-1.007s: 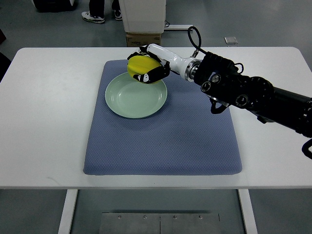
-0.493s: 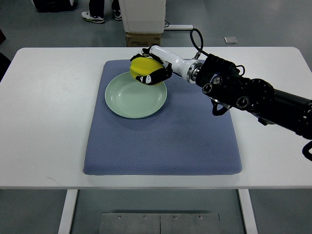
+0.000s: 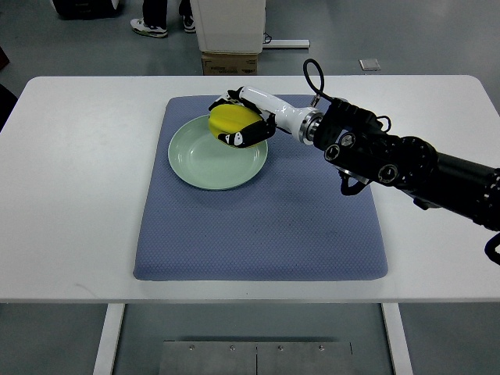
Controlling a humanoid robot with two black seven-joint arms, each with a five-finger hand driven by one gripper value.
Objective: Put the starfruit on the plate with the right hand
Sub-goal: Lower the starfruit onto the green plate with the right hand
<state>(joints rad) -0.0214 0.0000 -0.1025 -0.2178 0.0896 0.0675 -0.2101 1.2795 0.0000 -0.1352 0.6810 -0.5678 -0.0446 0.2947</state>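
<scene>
Status: the placement is well advanced but not complete. The right robot hand (image 3: 238, 125) has its fingers wrapped around the starfruit (image 3: 229, 119), clamped on it from above and from the near side. The fruit sits over the far right rim of the plate (image 3: 195, 160); whether it already touches the plate or hangs just above it cannot be told from this steep view. Remaining, in my judgement: settle the fruit down inside the rim, release the fingers, and clear the arm away.

Materials and shapes: the starfruit is bright yellow, smooth and rounded where it shows, its ridges mostly hidden by the dark fingers. The plate is round, pale green and glossy, with a shallow raised rim and a bare centre. It lies on the far left part of a blue-grey mat (image 3: 266, 234), rectangular with rounded corners and a fine dimpled weave. The mat lies flat on the white, smooth tabletop (image 3: 78, 195). The hand's wrist casing is white and glossy; the forearm behind it is black with round fittings and a looped cable.

The left robot hand does not show.
</scene>
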